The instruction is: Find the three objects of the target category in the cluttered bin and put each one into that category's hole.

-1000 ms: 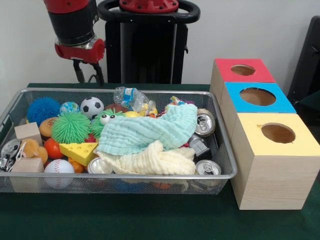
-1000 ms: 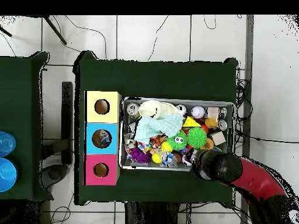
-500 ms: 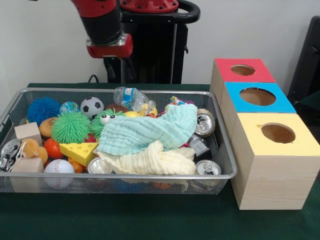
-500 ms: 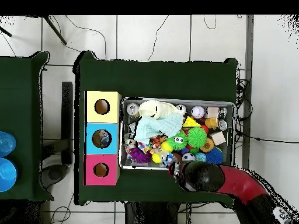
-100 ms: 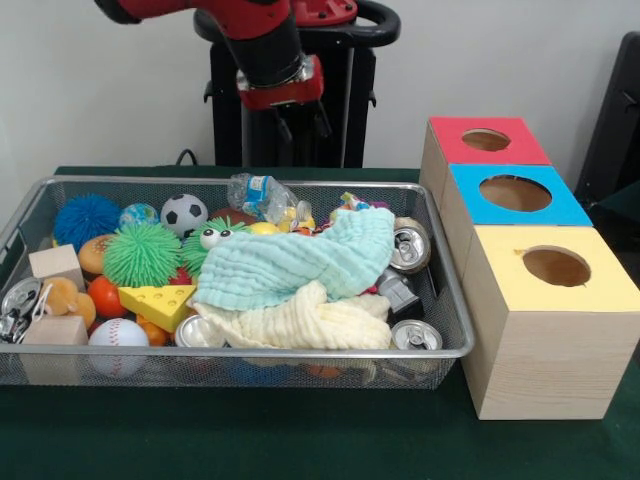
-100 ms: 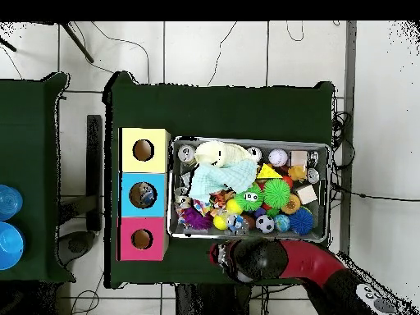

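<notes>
Red-cuffed, my gripper (image 5: 301, 122) hangs at top centre behind the mesh bin (image 5: 445, 300), fingers fully parted and holding nothing.

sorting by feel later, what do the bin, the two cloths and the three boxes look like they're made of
Silver bin: fine wire mesh, see-through walls. Mint green cloth and cream cloth: soft crinkled fabric, probably cotton gauze. Three boxes: pale wood by the grain, with matte red, blue and yellow painted tops.
</notes>
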Motion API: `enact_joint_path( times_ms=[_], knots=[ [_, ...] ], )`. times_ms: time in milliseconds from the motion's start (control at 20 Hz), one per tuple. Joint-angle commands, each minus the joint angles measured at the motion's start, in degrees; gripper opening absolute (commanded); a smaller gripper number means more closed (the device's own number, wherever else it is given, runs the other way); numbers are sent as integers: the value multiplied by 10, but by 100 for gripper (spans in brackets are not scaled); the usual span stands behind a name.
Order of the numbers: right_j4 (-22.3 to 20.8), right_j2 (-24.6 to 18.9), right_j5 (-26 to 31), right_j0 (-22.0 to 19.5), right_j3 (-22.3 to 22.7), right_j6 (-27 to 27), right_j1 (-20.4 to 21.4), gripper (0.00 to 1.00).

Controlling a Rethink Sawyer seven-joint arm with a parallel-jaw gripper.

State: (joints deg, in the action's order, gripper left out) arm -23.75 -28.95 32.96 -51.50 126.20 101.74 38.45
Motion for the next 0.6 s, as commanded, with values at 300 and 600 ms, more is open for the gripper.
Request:
enact_joint_path(
  times_ms=[300,600],
  knots=[
    [35,-106,29,-28,30,-37,54,100],
    [44,-112,127,-15,6,-65,149,100]
  ],
)
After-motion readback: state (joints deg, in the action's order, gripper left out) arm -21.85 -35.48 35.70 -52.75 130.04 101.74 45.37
